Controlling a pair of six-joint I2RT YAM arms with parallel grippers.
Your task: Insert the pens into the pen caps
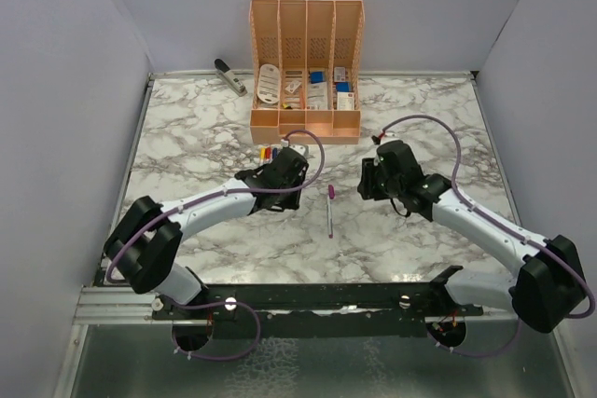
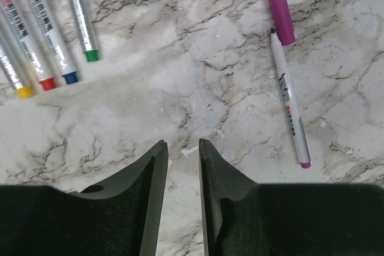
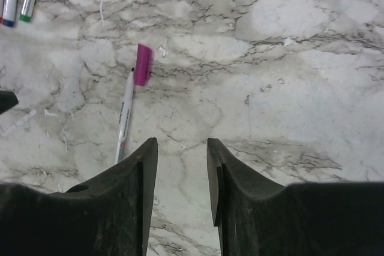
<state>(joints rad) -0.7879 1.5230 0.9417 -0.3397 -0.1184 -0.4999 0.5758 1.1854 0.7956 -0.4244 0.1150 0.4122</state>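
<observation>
Purple pen (image 2: pixel 288 109) flat on marble desk (image 2: pixel 210 76) between arms. Purple cap (image 2: pixel 281 9) off, just beside its nib. Four other pens (image 2: pixel 80 16) side by side. Left gripper (image 2: pixel 181 145) and right gripper (image 3: pixel 181 143) both released, empty, fingers slightly parted.

Lighting: diffuse, overhead, bright, uniform across all views. White-and-grey marbled tabletop (image 1: pixel 187 221) carries faint, soft-edged shadows. Top view: pale grey enclosure walls (image 1: pixel 56 90) lean outward at 3 and 9 o'clock. Wrist views sharp; black two-finger left gripper (image 2: pixel 183 143) and right gripper (image 3: pixel 181 141) render near-featureless at 6 o'clock.
</observation>
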